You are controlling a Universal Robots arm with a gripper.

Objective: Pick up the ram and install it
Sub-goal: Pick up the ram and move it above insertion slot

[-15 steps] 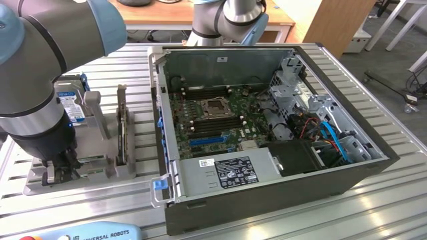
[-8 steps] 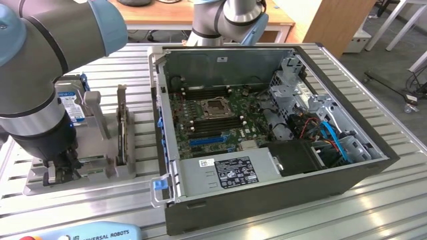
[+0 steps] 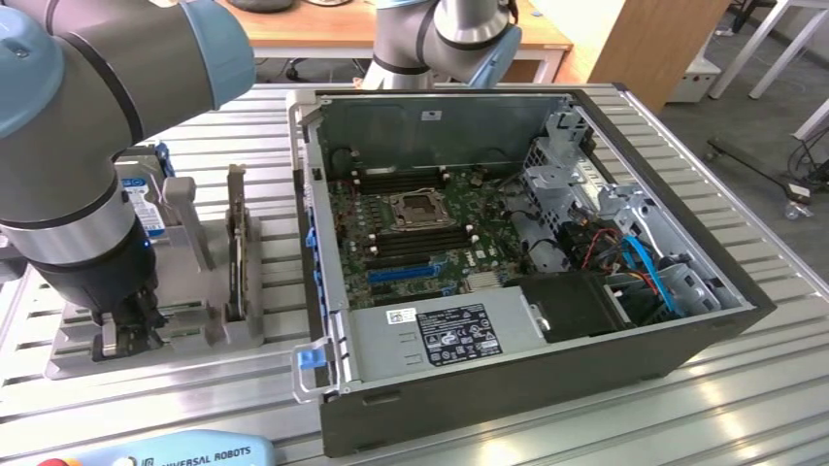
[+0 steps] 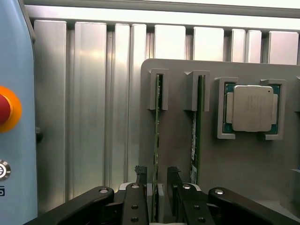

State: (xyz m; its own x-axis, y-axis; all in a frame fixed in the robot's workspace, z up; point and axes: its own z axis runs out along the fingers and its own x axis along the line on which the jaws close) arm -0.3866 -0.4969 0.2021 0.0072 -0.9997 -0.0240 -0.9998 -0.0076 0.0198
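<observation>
The ram (image 4: 157, 131) is a thin green stick standing on edge in a slot of the grey parts holder (image 4: 176, 136). My gripper (image 4: 157, 176) is open and straddles the stick's near end, one black finger (image 4: 140, 176) on each side with a small gap to the board. In the exterior view the gripper (image 3: 123, 335) reaches down over the holder (image 3: 194, 359) at the exterior view's left. The open computer case (image 3: 518, 374) lies beside it, with the motherboard (image 3: 414, 214) and its dark memory slots (image 3: 388, 182) exposed.
A second green stick (image 4: 196, 131) stands in the neighbouring slot, and a square silver processor (image 4: 252, 108) lies beyond it. A dark expansion card (image 3: 236, 243) and a hard drive (image 3: 143, 204) stand upright in the holder. A teach pendant (image 3: 182, 451) lies at the table's front.
</observation>
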